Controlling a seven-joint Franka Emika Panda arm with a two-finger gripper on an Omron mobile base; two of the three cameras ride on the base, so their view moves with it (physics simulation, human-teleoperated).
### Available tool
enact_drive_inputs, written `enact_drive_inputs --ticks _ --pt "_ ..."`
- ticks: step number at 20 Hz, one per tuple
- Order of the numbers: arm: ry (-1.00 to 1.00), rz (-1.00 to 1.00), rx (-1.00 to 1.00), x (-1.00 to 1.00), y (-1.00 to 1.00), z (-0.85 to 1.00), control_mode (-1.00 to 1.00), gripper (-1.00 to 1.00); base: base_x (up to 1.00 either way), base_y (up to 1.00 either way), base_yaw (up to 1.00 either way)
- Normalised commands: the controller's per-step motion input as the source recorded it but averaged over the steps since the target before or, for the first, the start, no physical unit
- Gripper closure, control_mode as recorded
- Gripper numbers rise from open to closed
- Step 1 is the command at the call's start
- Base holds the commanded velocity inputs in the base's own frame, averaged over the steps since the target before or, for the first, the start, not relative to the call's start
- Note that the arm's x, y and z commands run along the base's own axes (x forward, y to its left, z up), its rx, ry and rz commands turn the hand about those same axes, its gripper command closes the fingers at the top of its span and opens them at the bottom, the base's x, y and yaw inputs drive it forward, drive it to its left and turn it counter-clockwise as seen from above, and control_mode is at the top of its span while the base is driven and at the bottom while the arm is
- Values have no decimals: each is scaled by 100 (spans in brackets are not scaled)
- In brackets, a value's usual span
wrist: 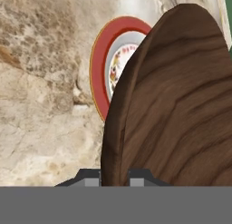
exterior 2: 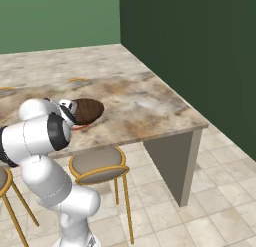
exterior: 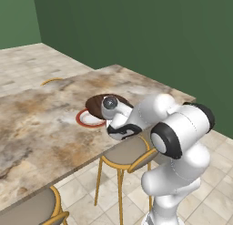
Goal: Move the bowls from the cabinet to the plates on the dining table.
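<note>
- Closest to you, the gripper [wrist: 114, 175] has its jaws nearly together, clamped on the rim of the dark brown bowl [wrist: 172, 109].
- You hold that bowl tilted, hanging above the plate [wrist: 102, 60] on the dining table [exterior: 41, 124].
- Your hand view shows the plate's patterned white centre; the left base view shows its red rim and part of that centre beside the bowl.
- Further out, the right base view gives you a stool [exterior 2: 97, 163] under the table edge.

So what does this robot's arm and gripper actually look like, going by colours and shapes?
The arm is glossy white, built of rounded, bulbous segments with black bands at the joints. A round dark disc sits on the white wrist housing. The gripper ends in two small, dark grey, blocky fingertips. No cables are visible.
</note>
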Motion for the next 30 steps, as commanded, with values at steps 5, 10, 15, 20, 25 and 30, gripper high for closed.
enact_drive_inputs --ticks 5,10,15,20,25,30 --pt "0 8 0 24 23 -26 -100 100 0 0 0" --pt "0 8 -1 18 27 -46 -100 100 0 0 0" --pt "0 7 -7 26 13 -51 -100 100 0 0 0" --pt "0 7 -8 39 0 -38 -100 100 0 0 0" --pt "0 7 -7 38 0 -24 -100 100 0 0 0" --pt "0 7 0 17 5 -4 -100 100 0 0 0"
